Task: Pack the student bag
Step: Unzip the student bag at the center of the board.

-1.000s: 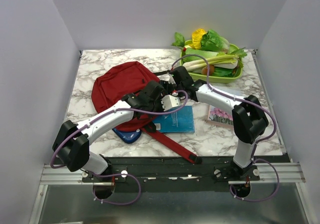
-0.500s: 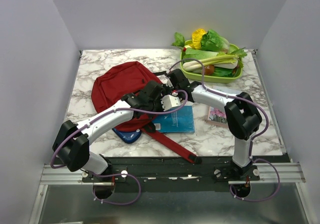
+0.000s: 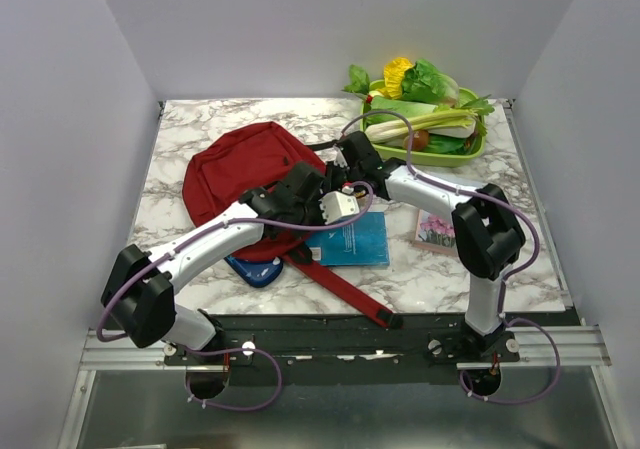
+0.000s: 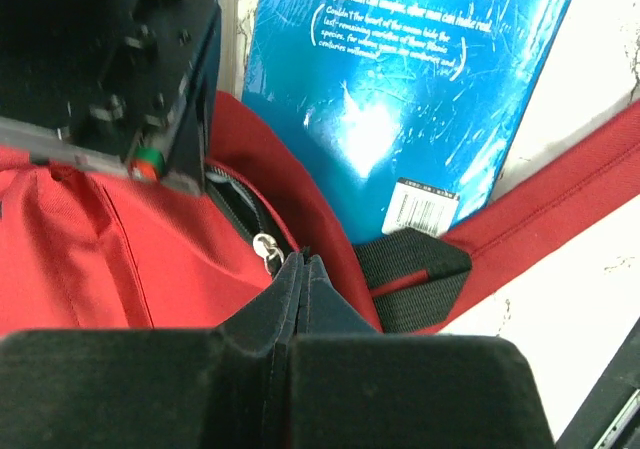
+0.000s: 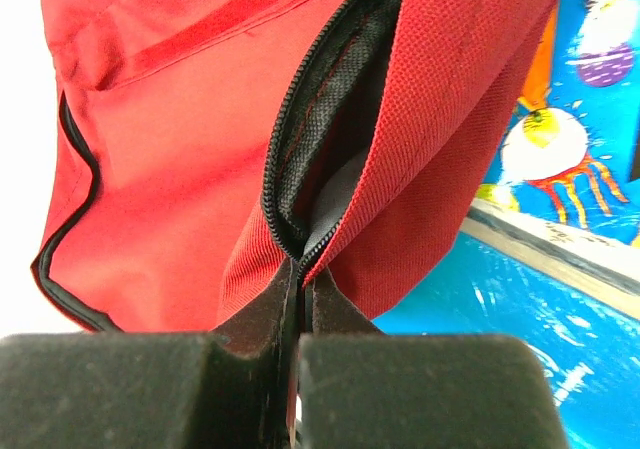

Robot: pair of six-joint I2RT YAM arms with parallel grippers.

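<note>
On the marble table (image 3: 200,119), the student bag (image 3: 240,169) is laid flat towards the far left, its dark red body partly covered by the two arms that meet over its right edge. At the far right corner a green tray (image 3: 478,147) is seen, heaped with vegetables (image 3: 420,84). A blue book (image 3: 358,244) is placed just right of the bag near the table's middle, and one corner of it is overlapped by the bag's red fabric. A long red strap (image 3: 345,291) with a black end is stretched from the bag towards the near edge. A flowered booklet (image 3: 440,231) is partly hidden under the right arm, and a blue pencil case (image 3: 255,271) is tucked under the near side of the bag.

The right gripper (image 5: 297,274) is closed on the bag: the red edge of the zip opening (image 5: 320,109) is pinched between its fingers, and grey lining is shown inside the gap. The left gripper (image 4: 303,264) is closed tight at the bag's rim, just beside the metal zip pull (image 4: 266,250); whether any fabric is caught between its fingers cannot be told.
</note>
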